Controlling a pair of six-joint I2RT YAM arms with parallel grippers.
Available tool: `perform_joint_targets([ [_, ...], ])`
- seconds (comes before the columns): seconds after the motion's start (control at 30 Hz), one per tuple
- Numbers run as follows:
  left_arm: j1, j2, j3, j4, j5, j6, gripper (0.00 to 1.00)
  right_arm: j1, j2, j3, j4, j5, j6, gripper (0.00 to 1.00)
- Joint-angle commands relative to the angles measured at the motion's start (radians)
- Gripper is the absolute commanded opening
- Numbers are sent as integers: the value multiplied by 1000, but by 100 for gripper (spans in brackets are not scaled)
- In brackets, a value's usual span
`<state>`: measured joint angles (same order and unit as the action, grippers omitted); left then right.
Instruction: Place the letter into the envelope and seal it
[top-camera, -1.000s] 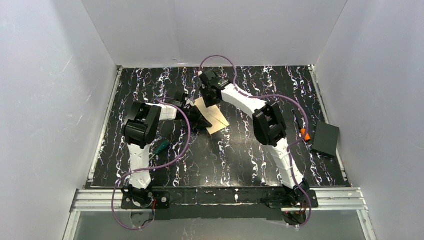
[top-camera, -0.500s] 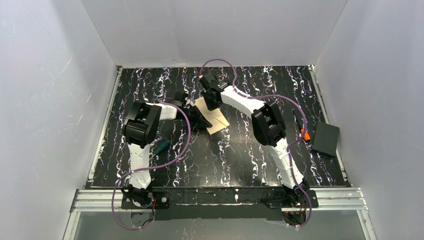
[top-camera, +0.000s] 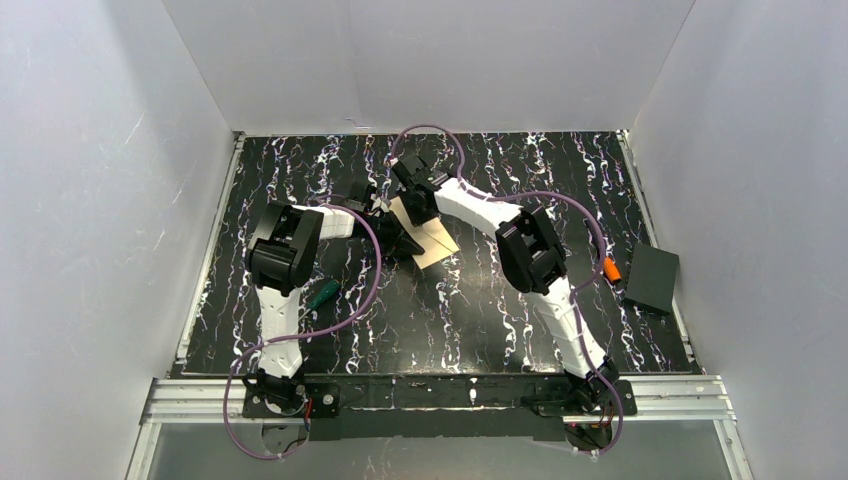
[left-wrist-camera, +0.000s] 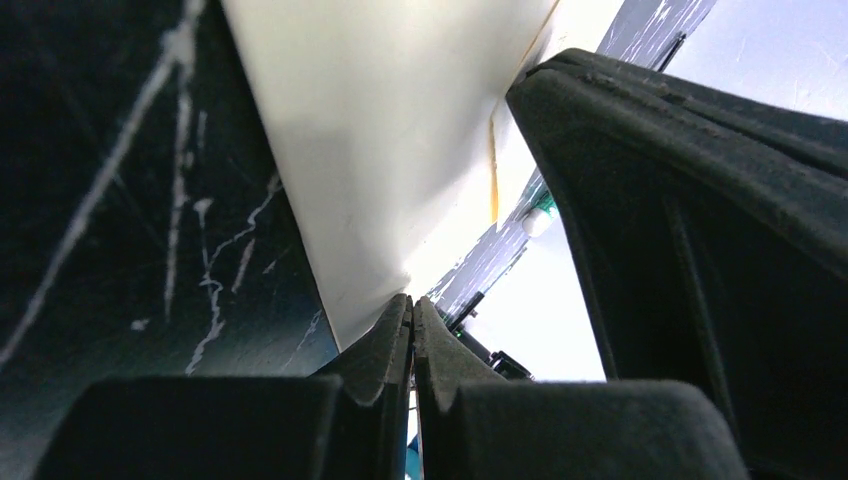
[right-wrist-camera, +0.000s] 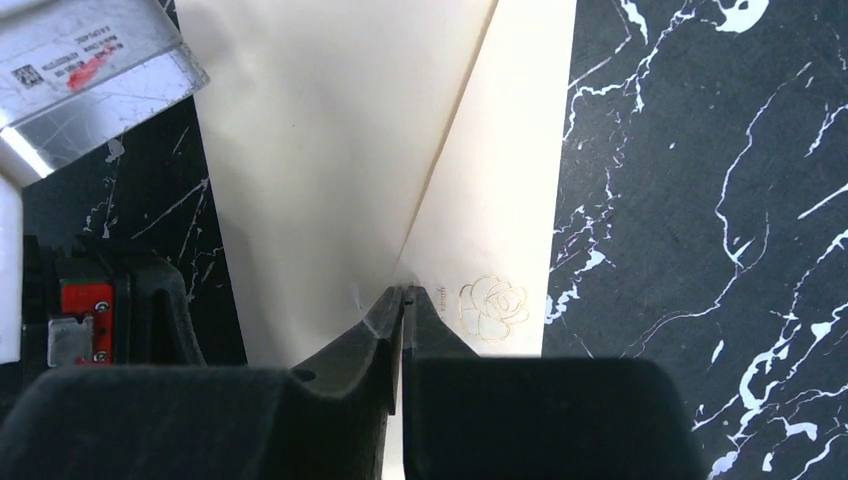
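The envelope (top-camera: 438, 245) lies flat at the middle of the table and looks cream in the top view. In the right wrist view it (right-wrist-camera: 330, 150) is white, with its triangular flap folded down and a gold rose mark by the flap's point. My right gripper (right-wrist-camera: 405, 292) is shut, its tips touching the flap's point; it also shows in the top view (top-camera: 418, 212). My left gripper (left-wrist-camera: 411, 300) is shut, its tips at a corner of the envelope (left-wrist-camera: 380, 130); it also shows in the top view (top-camera: 400, 238). The letter does not show as a separate sheet; only a thin tan edge (left-wrist-camera: 493, 170) shows along a seam.
A green-handled tool (top-camera: 322, 293) lies on the black marbled table left of centre, near the left arm. A black box (top-camera: 652, 277) with an orange piece (top-camera: 610, 268) beside it sits at the table's right edge. White walls enclose three sides.
My right gripper and wrist have lowered a little over the envelope. The left arm and the envelope have not visibly moved.
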<state>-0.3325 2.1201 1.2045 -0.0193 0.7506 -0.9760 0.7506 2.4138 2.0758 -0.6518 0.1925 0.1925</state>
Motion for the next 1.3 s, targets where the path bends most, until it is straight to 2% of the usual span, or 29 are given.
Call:
perform_joint_targets([
  [0.0, 14, 97, -54, -192, -222, 6, 0, 18, -27, -121, -58, -9, -25, 11],
  [0.4, 35, 68, -100, -126, -261, -120, 0, 7, -158, -283, -127, 22, -58, 10],
  [0.57, 36, 49, -70, -141, -241, -52, 0, -14, -216, -280, -142, -20, -16, 12],
  [0.67, 35, -5, -36, -152, -202, 11, 0, -28, -279, -249, -115, -86, 8, 17],
  [0.8, 35, -108, 56, -260, -178, 123, 1, -68, -387, -241, -93, -97, 75, 27],
  [0.97, 35, -282, 132, -407, -212, 270, 15, -178, -565, -414, -101, 12, 228, 36],
  [1.1, 37, -410, 155, -522, -253, 410, 24, -336, -706, -632, -116, 4, 322, 35],
  [1.27, 36, -597, 85, -559, -462, 494, 55, -455, -846, -819, -156, 86, 480, 58],
])
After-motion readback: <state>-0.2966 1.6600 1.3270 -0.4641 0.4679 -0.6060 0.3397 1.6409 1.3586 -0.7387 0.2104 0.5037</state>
